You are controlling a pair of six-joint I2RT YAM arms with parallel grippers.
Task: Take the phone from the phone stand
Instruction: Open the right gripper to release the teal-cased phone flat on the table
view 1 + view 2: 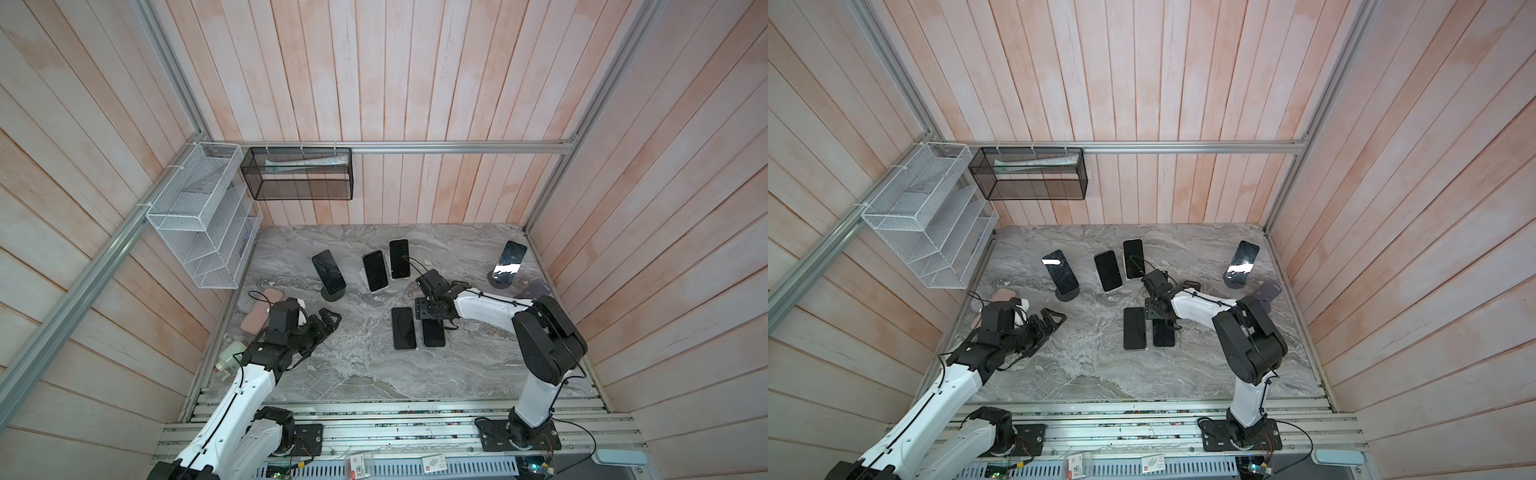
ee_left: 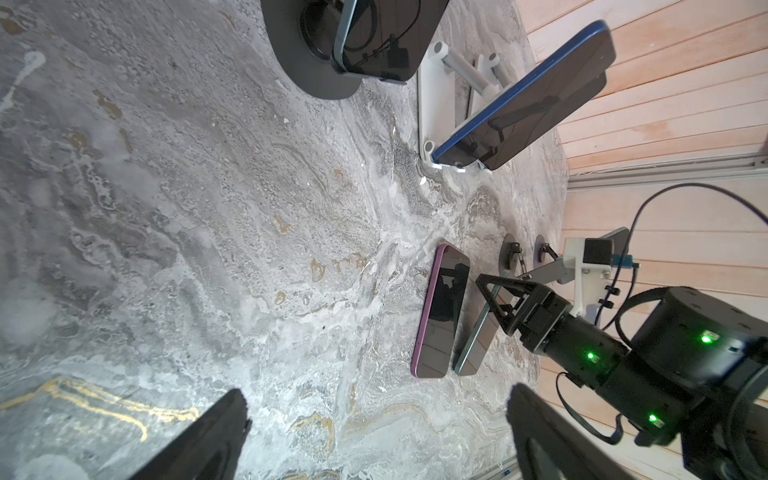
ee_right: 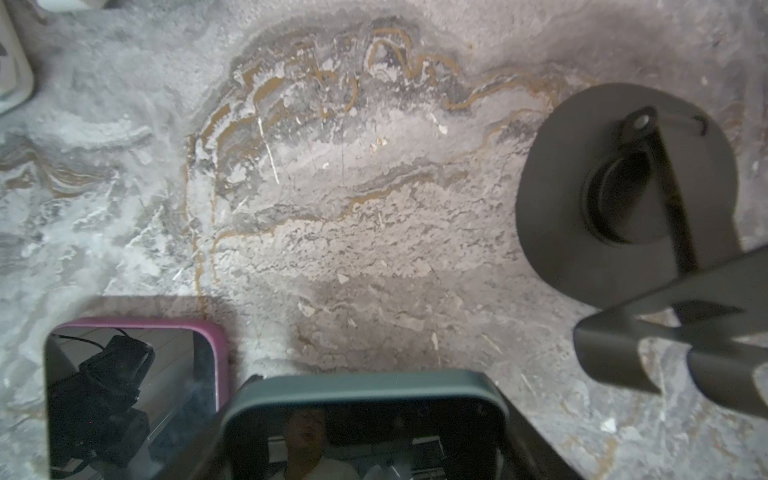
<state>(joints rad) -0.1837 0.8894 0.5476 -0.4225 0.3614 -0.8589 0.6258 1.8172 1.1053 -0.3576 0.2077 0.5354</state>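
Right wrist; right pincer (image 3: 365, 440) grips teal phone (image 3: 357, 399) (widthwise).

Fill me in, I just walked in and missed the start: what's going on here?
The right pincer is down over a teal phone, apparently gripping its sides. That phone lies beside a purple phone that is flat on the table. A dark stand close by is empty. The left pincer hangs open over the table's left side, holding nothing. Four other phones sit propped on stands farther back.
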